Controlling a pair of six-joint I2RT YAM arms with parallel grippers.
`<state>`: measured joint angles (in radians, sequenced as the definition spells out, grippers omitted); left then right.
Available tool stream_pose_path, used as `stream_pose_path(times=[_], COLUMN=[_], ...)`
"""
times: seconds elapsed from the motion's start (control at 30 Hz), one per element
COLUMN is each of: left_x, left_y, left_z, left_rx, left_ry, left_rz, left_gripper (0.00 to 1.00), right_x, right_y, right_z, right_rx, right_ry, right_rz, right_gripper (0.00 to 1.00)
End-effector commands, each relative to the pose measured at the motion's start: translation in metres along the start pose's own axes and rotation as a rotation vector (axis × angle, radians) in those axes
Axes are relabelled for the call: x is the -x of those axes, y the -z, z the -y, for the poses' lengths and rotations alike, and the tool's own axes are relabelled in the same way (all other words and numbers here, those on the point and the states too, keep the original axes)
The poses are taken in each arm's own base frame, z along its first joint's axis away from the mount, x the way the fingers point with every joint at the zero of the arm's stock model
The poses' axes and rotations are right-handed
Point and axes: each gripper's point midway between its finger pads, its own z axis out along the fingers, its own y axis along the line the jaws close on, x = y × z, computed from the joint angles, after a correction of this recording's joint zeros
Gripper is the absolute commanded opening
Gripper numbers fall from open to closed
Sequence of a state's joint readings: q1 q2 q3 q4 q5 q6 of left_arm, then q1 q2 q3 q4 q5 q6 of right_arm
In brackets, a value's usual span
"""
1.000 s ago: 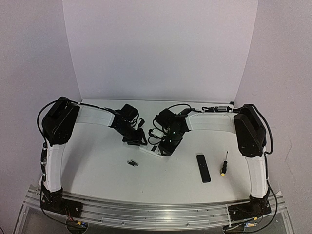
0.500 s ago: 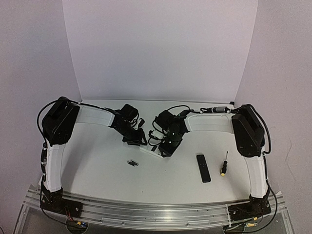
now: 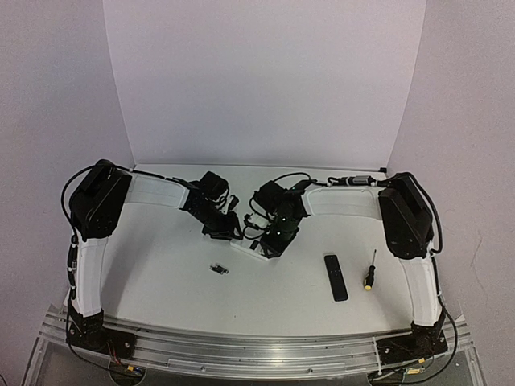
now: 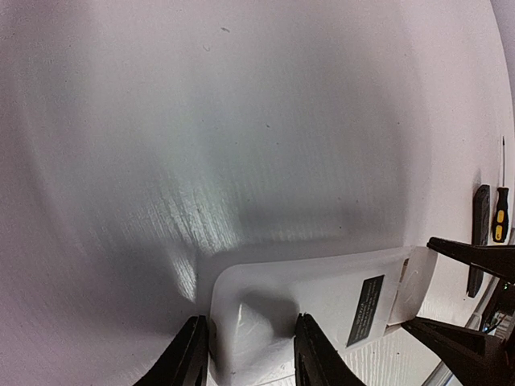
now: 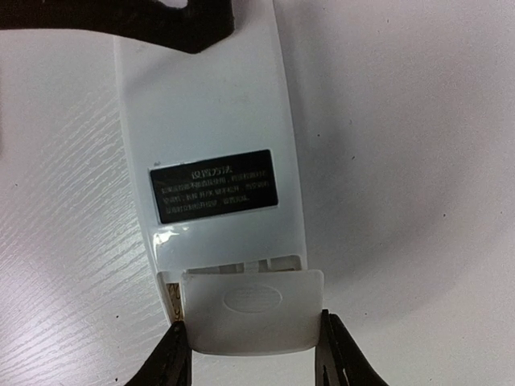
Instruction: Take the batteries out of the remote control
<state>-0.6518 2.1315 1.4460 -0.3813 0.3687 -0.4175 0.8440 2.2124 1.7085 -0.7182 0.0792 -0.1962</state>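
Right tool (image 5: 251, 354) clamped on the battery cover (image 5: 253, 318) of the remote control (image 5: 213, 121). Left tool (image 4: 251, 354) straddles the other end; whether it grips, I cannot tell.

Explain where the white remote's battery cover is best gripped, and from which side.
I would pinch the battery cover by its two side edges, coming from the end: it lies flat, sticking out past the white remote, so those edges are free.

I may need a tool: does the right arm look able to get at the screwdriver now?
Likely yes, once freed: the right gripper grips the battery cover of the white remote, but the screwdriver lies uncovered near that arm, beside the black remote.
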Motion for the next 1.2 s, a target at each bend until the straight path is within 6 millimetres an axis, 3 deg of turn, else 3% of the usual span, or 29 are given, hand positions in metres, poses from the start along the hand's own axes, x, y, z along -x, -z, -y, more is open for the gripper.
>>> stream_pose_path(times=[0.0, 0.33, 0.6, 1.17], left_x=[-0.029, -0.033, -0.037, -0.054], left_y=[-0.018, -0.020, -0.020, -0.017], left_z=[-0.011, -0.014, -0.026, -0.025], left_rx=[0.026, 0.037, 0.096, 0.175], left_ry=[0.015, 0.051, 0.097, 0.090], left_rz=[-0.087, -0.088, -0.084, -0.081], left_gripper=[0.36, 0.37, 0.36, 0.36], right_x=[0.004, 0.008, -0.002, 0.001], right_y=[-0.012, -0.003, -0.001, 0.007], right_z=[-0.002, -0.019, -0.017, -0.021], right_rx=[0.015, 0.103, 0.045, -0.010], right_ry=[-0.022, -0.014, 0.018, -0.008], right_rz=[-0.002, 0.023, 0.001, 0.012], right_gripper=[0.17, 0.18, 0.18, 0.17])
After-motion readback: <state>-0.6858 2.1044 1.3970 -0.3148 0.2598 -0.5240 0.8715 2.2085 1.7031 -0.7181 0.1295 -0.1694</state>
